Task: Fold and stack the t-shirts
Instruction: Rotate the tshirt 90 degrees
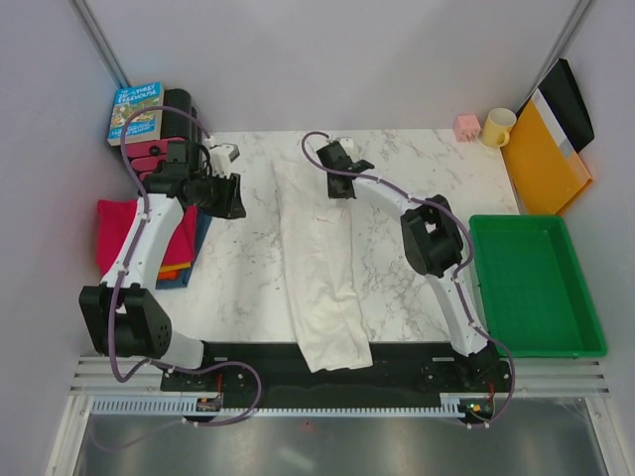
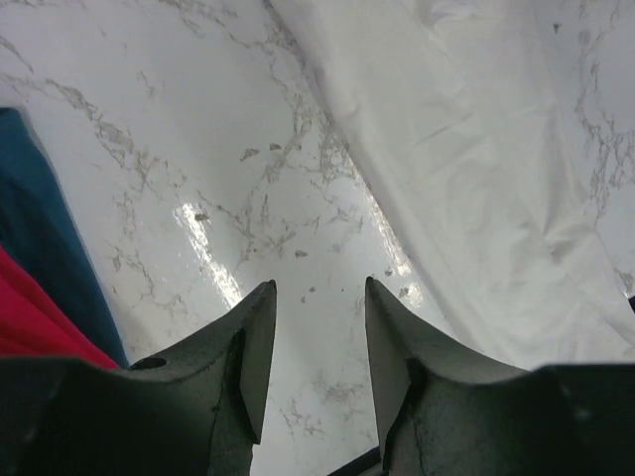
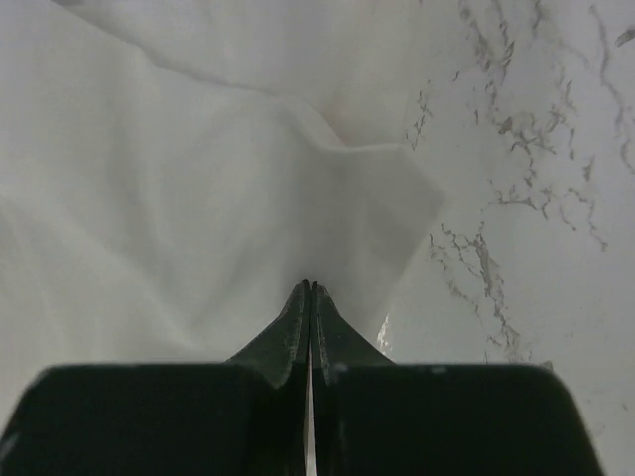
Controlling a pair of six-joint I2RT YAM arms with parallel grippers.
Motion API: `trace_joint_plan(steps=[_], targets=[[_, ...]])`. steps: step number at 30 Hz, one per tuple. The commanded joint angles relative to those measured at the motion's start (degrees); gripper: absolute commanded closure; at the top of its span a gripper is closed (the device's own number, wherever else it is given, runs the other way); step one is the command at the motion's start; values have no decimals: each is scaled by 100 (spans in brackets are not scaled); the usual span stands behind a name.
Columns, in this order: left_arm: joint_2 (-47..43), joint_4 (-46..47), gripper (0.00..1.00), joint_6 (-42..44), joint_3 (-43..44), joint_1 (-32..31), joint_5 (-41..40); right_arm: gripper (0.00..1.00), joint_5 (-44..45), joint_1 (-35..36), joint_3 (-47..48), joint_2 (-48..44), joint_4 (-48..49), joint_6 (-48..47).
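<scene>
Seen from above: cream-white shirt (image 1: 317, 268) laid as a long strip down the middle of the marble table (image 1: 248, 288), near end draped over the edge. Left gripper (image 1: 233, 196) near its left side, not touching; right gripper (image 1: 329, 171) at its far end.

Left wrist: jaws parted over bare marble, nothing between; shirt (image 2: 476, 149) to the right, blue tee (image 2: 50, 248) and pink tee (image 2: 30, 317) to the left.

Right wrist: jaws pinched together on shirt cloth (image 3: 198, 198).

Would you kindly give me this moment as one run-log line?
left gripper: open, over bare table | right gripper: shut on white t-shirt | folded shirts: stacked at left
</scene>
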Motion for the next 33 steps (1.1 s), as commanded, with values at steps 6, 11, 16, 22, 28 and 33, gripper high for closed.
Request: trace_joint_plan(steps=[6,11,16,22,28,33], targets=[[-1017,-62,52,136,-610,79,-149,100,-901,-240,816,698,23,340],[-913,-79,52,224,-689,79,-448,96,-1296,-634,1000,1032,-56,701],[-684,-105,52,233,-610,87,-554,96,-1648,-1145,1711,1568,-513,921],[-368,-88,52,136,-522,88,-510,96,-1991,-1602,2283,1964,-698,1070],[-87,-97,52,162,-417,88,-589,95,-2202,-1910,2942,2359,-549,1202],[142,-88,52,136,-224,88,-624,92,-2211,-2060,3163,2536,-102,1369]])
